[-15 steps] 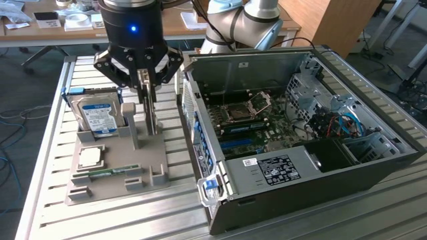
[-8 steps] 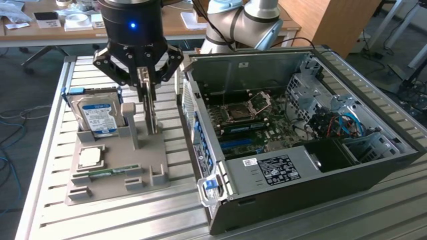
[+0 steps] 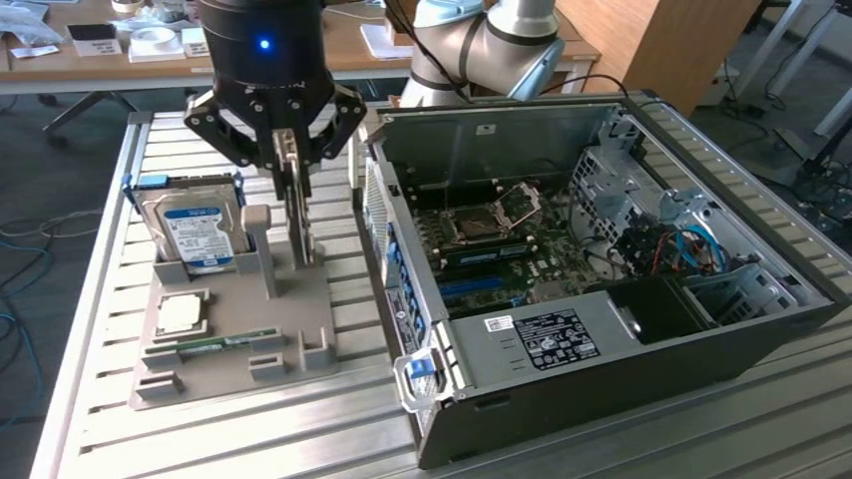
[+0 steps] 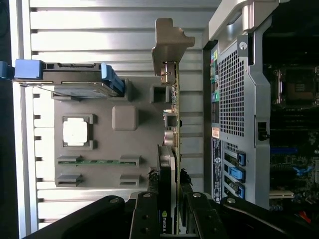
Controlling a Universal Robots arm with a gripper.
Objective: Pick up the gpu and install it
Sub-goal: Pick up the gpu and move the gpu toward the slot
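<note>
- One pale slatted metal table (image 3: 80,379) is carrying everything listed below.
- One silver hard drive with a blue-white label (image 3: 198,232) is standing on edge in a blue plastic caddy (image 3: 150,184), at the far end of the tray on the exterior view's left.
- One square silver processor chip (image 3: 180,312) is lying flat in its pocket, nearer the camera than the drive.
- One small narrow green RAM stick (image 3: 229,342) is lying in a slot just below the chip.
- One grey moulded parts tray (image 3: 303,304) is holding all four parts; one grey upright post (image 3: 262,249) is rising just beside the card.
- One black gripper (image 3: 289,160) is hanging over the tray's right side, its jaws part-way closed and clamping the top of the card from both faces.
- One gpu (image 3: 301,225), a thin dark circuit card, is standing upright on edge at the tray; whether it is seated or lifted clear cannot be told. Its pale metal bracket (image 4: 169,42) is sitting at the end away from the fingers (image 4: 149,209).
- One open black computer case (image 3: 600,394) is lying on its side just beside the tray, its perforated rear wall (image 4: 232,94) standing close alongside the card.
- One green motherboard (image 3: 506,249) is lying exposed inside.
</note>
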